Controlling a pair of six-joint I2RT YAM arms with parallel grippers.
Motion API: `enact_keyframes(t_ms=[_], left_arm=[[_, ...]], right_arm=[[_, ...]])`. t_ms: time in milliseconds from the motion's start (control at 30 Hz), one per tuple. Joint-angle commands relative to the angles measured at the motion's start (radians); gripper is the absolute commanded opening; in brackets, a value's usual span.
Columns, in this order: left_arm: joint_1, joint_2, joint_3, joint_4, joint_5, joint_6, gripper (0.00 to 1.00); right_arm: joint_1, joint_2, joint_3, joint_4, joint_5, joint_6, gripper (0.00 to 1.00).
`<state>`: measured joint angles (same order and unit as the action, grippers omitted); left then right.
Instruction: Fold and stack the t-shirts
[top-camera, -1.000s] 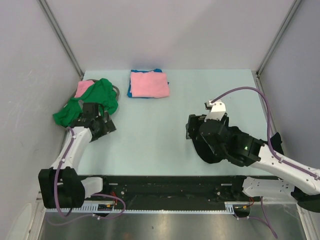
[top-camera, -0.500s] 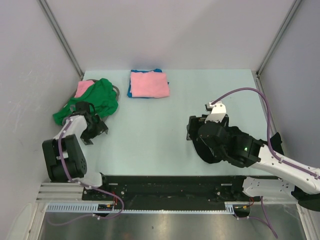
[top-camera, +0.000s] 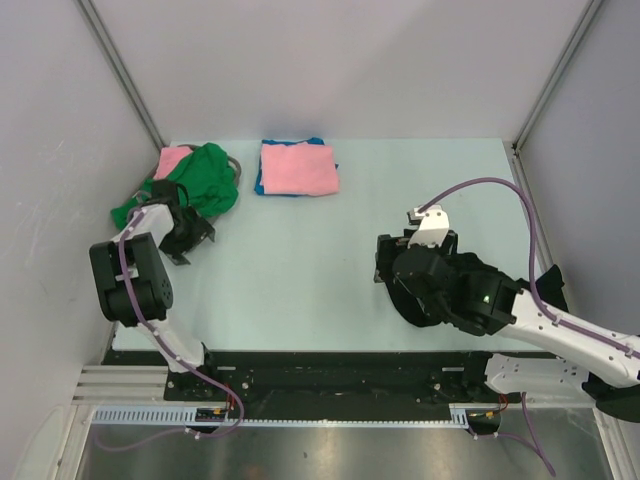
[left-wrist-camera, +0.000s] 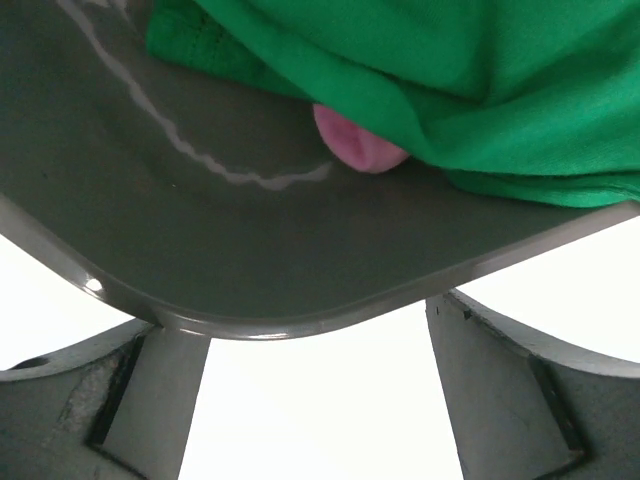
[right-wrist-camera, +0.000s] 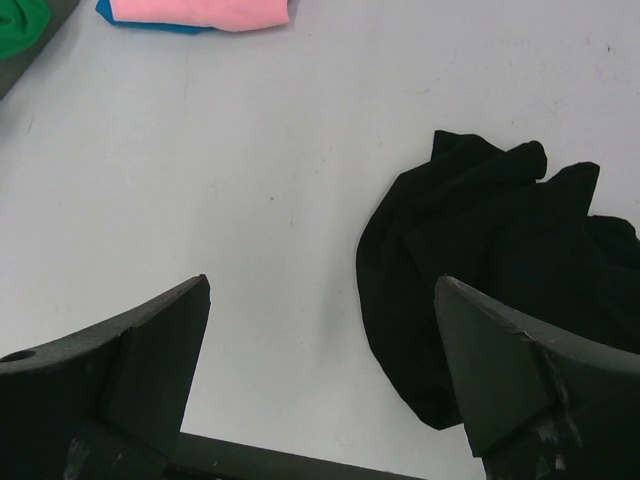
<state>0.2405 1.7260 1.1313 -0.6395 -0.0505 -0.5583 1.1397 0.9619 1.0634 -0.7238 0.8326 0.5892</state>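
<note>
Left hand (left-wrist-camera: 318, 340) had swung to green shirt (left-wrist-camera: 480, 90), spread; right hand (right-wrist-camera: 320, 300) spread too. Cloth judged limp, light: pinch hem.

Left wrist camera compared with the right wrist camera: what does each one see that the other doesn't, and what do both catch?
Only the left wrist view shows a pink cloth poking out from under the green shirt, seen close up. Only the right wrist view shows the black shirt crumpled on the table and, far off, a folded pink shirt lying on a blue shirt. Both show the green shirt, the grey tray it lies on, and that camera's own fingers, the left fingers and right fingers, open and empty.
</note>
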Motion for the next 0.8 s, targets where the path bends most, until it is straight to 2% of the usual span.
enact_keyframes(t_ms=[0, 267, 333, 433, 633, 667, 767], left_arm=[[-0.007, 0.064, 0.108, 0.133, 0.104, -0.092, 0.89], [-0.032, 0.104, 0.238, 0.175, 0.109, -0.21, 0.88], [-0.035, 0.107, 0.278, 0.173, 0.078, -0.227, 0.88], [-0.05, 0.103, 0.314, 0.185, 0.107, -0.232, 0.86], [-0.223, 0.041, 0.323, 0.222, 0.152, -0.183, 0.86], [-0.278, 0.078, 0.347, 0.216, 0.17, -0.17, 0.86], [-0.346, 0.197, 0.502, 0.169, 0.182, -0.134, 0.85]], right_arm=[[-0.004, 0.02, 0.001, 0.038, 0.04, -0.02, 1.0], [-0.011, 0.054, 0.001, 0.026, 0.034, -0.003, 1.0], [-0.012, 0.057, 0.001, 0.011, 0.037, 0.007, 1.0], [-0.011, 0.057, 0.001, -0.003, 0.042, 0.015, 1.0], [-0.012, 0.067, 0.001, 0.026, 0.036, -0.002, 1.0], [-0.012, 0.07, 0.001, 0.035, 0.03, -0.008, 1.0], [-0.012, 0.08, 0.001, 0.05, 0.011, -0.009, 1.0]])
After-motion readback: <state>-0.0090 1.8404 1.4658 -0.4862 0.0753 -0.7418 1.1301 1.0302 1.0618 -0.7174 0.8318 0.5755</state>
